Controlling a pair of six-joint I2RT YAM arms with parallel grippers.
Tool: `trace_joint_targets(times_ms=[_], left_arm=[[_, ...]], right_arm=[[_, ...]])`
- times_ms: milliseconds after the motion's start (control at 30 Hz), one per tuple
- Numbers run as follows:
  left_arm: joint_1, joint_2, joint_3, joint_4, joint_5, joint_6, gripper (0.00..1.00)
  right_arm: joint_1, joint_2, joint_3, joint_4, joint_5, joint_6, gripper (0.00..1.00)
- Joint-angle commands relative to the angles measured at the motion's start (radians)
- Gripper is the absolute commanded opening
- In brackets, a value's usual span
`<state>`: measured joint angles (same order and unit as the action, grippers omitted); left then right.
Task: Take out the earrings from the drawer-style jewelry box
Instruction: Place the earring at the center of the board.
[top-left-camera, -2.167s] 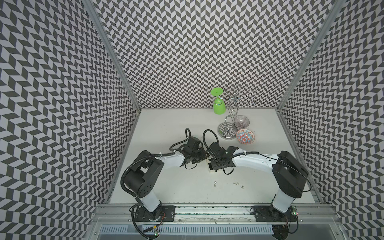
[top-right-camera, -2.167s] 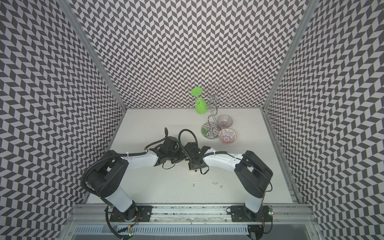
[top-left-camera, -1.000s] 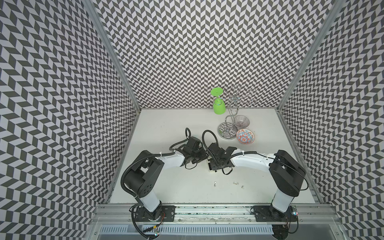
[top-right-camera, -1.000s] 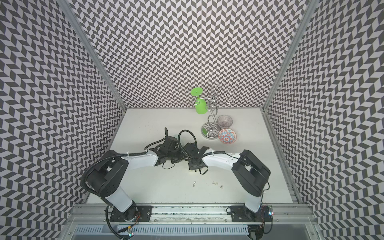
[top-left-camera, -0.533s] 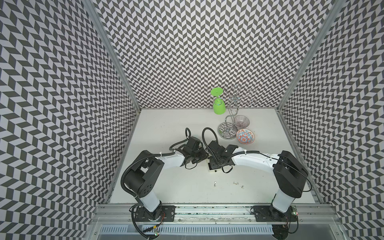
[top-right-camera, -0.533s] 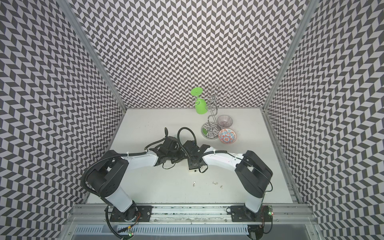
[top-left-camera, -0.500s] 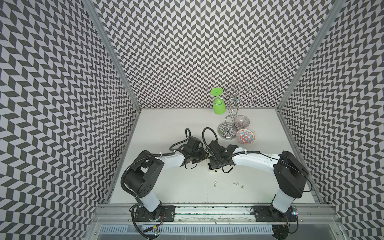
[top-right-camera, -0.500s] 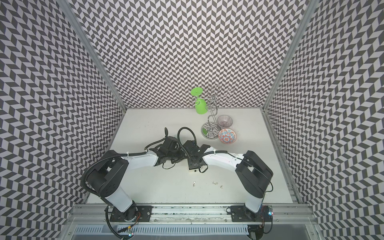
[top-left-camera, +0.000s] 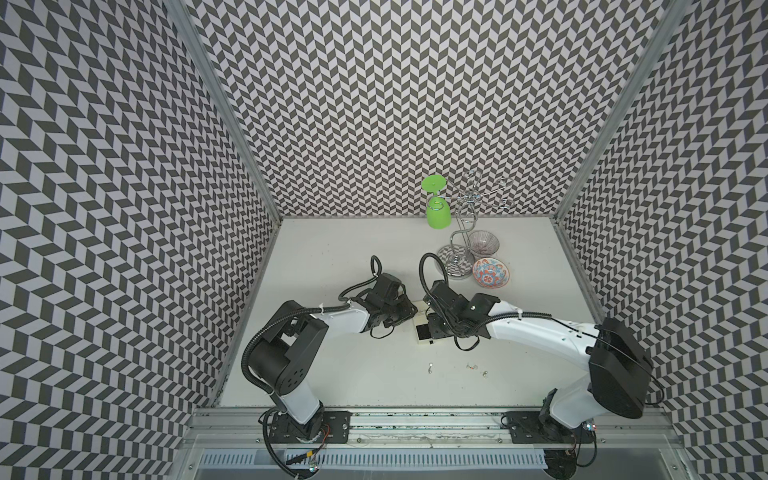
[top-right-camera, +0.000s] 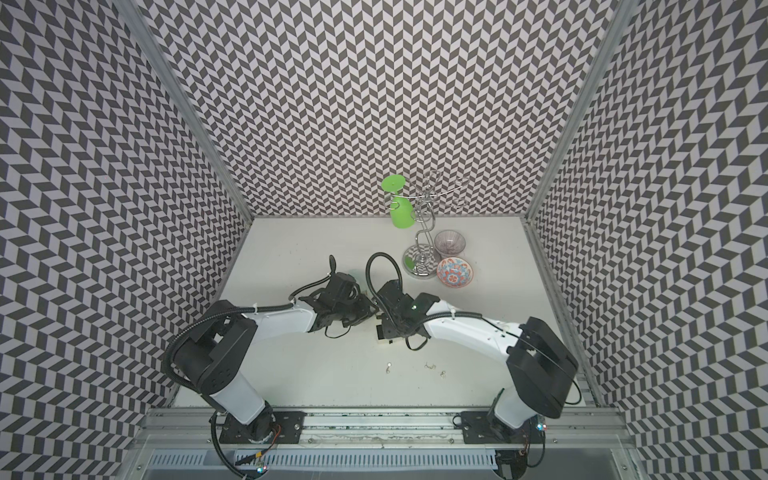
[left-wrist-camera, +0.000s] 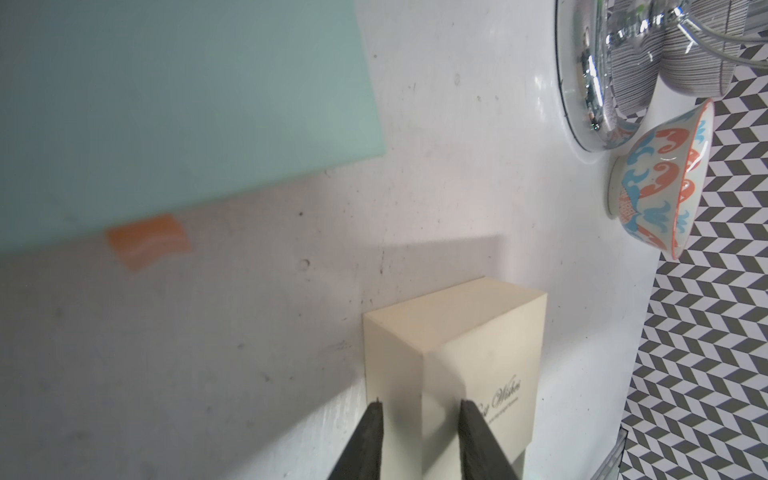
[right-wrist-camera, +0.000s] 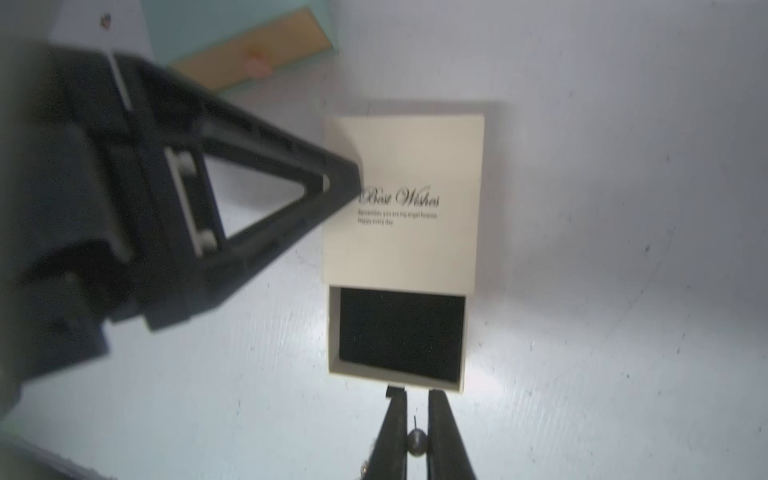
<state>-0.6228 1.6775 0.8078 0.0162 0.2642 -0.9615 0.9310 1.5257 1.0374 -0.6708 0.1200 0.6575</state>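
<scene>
The cream drawer-style jewelry box (right-wrist-camera: 403, 199) lies mid-table, its black-lined drawer (right-wrist-camera: 401, 334) pulled out and showing nothing inside; in both top views it peeks out between the wrists (top-left-camera: 423, 332) (top-right-camera: 381, 332). My left gripper (left-wrist-camera: 419, 405) is part open across the sleeve's edge, one finger (right-wrist-camera: 332, 183) on its top. My right gripper (right-wrist-camera: 415, 395) hovers just off the drawer's front, shut on a small ball-headed earring (right-wrist-camera: 417, 442). Three more earrings lie on the table towards the front (top-left-camera: 430, 366) (top-left-camera: 471, 366) (top-left-camera: 484, 373), also seen in a top view (top-right-camera: 388, 367).
A teal box (left-wrist-camera: 166, 104) with an orange tab (left-wrist-camera: 145, 245) lies close behind the cream one. At the back right stand a wire stand (top-left-camera: 459, 249), a green glass (top-left-camera: 437, 212), a striped bowl (top-left-camera: 482, 243) and a patterned bowl (top-left-camera: 490, 272).
My left gripper stays at the box; my right gripper has closed further and risen a little there, and the right arm's elbow has swung outward. The three earrings on the table have not moved.
</scene>
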Motion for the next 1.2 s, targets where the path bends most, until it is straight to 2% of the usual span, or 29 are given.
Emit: trace_joint_targets(times_ms=[0, 167, 333, 767, 1000, 1167], left_arm=[[0.003, 0.022, -0.009, -0.016, -0.016, 0.004, 0.33], [0.003, 0.019, -0.010, -0.018, -0.015, 0.001, 0.33], [0.003, 0.020, -0.010, -0.021, -0.014, 0.004, 0.33], [0.001, 0.022, -0.019, -0.013, -0.013, -0.004, 0.33], [0.000, 0.023, -0.019, -0.009, -0.012, -0.005, 0.33], [0.000, 0.023, -0.017, -0.011, -0.011, -0.007, 0.33]], right_arm=[[0.040, -0.056, -0.075, -0.004, -0.062, 0.031, 0.10], [0.114, -0.091, -0.179, 0.038, -0.150, 0.067, 0.10], [0.179, -0.082, -0.242, 0.095, -0.170, 0.118, 0.11], [0.181, 0.016, -0.204, 0.151, -0.171, 0.110, 0.11], [0.181, 0.022, -0.182, 0.144, -0.148, 0.110, 0.14], [0.180, 0.004, -0.160, 0.116, -0.119, 0.108, 0.27]])
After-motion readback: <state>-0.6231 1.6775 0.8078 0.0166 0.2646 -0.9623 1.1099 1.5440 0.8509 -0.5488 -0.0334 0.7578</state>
